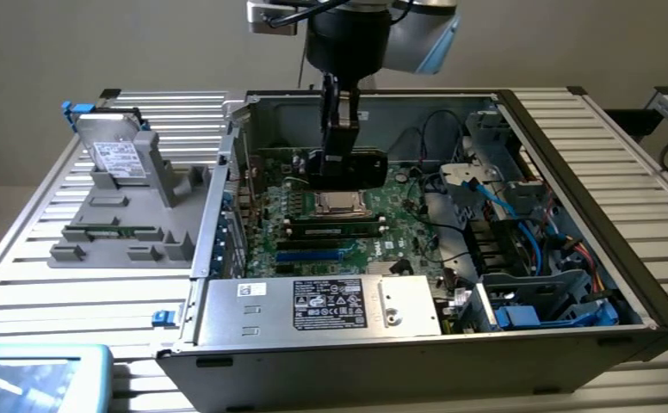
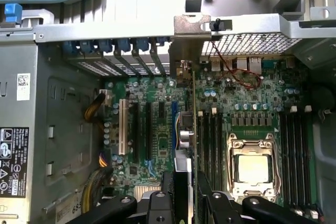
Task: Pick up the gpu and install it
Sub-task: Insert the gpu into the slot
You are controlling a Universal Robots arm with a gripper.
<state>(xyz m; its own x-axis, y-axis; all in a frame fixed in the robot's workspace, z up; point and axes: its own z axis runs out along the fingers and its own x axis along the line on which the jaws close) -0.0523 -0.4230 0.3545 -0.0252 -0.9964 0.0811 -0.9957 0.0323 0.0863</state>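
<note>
Over the motherboard (image 1: 406,191), upright black gpu (image 1: 355,169).

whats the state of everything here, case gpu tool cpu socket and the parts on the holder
computer case: side open, interior exposed
gpu: held on edge by the tool, over the motherboard; not seated
tool: shut on gpu
cpu socket: filled, no cooler on it
drive: standing propped in the grey holder
memory stick: standing on its long edge in the grey holder

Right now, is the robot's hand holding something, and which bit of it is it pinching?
Yes. The hand holds the gpu by its upper edge, the card hanging below it over the motherboard.
</note>
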